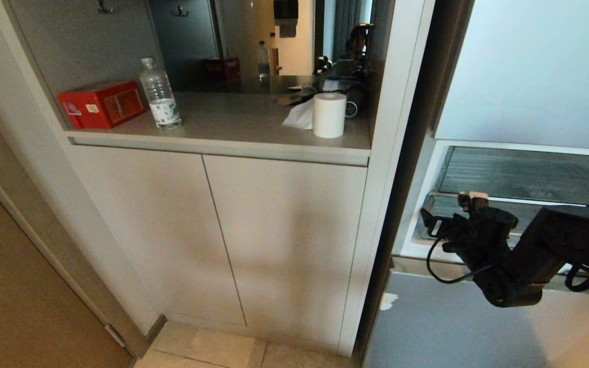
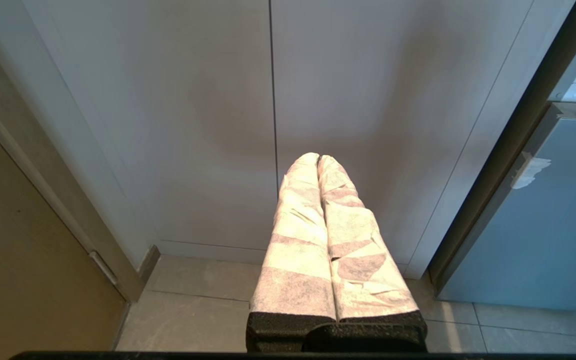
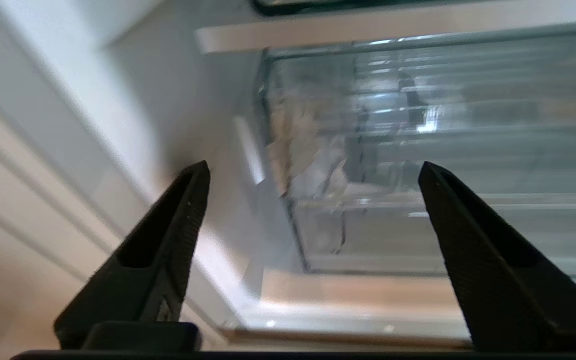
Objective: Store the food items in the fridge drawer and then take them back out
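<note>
Drawer, clear and ribbed, sits in the fridge at 3 o'clock of the head view; no food visible. Right claw hangs spread and empty before its corner, apparently released. Left claw is parked, pressed together, facing cupboard doors.

The head view looks forward and down from above at a pale cabinet and its counter niche, the open fridge at the right edge; the left wrist view, set low behind its wrapped fingers, faces the same cabinet doors and floor tiles, sharing them and the blue fridge door with the head view; the right wrist view sits close against the clear fridge drawer, also seen from the head.
</note>
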Controlling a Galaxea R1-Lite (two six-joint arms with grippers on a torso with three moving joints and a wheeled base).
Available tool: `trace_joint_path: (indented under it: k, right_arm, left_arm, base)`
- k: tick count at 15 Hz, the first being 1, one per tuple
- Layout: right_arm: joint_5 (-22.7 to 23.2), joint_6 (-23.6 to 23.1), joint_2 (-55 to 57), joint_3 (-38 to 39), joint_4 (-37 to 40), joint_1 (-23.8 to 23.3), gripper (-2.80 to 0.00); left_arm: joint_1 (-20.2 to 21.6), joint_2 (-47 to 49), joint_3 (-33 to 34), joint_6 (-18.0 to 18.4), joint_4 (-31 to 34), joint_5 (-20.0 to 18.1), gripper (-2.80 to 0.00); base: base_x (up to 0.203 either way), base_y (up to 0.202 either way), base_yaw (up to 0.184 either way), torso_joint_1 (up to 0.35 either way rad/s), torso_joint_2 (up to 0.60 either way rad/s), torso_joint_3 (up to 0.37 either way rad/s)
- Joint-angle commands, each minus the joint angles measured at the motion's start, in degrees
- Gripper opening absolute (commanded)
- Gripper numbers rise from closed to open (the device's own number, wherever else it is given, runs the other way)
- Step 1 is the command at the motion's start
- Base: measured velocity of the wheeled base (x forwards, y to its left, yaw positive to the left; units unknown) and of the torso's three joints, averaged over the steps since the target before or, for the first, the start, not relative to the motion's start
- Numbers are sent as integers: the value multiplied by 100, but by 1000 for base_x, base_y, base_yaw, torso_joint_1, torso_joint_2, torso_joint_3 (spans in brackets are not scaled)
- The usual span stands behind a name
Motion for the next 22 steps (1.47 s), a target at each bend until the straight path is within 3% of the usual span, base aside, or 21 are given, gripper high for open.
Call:
trace_joint_path:
  k: [1, 22]
  right_arm:
    - [-19, -4, 169, -175, -31, 10, 0]
    - [-76, 11, 295, -246, -22, -122, 0]
  left_arm:
    - [1, 1, 9, -1, -2, 0, -280]
    - [1, 1, 9, -1, -2, 0, -280]
  base:
    - [0, 0, 0, 0, 0, 0]
    - [0, 0, 0, 0, 0, 0]
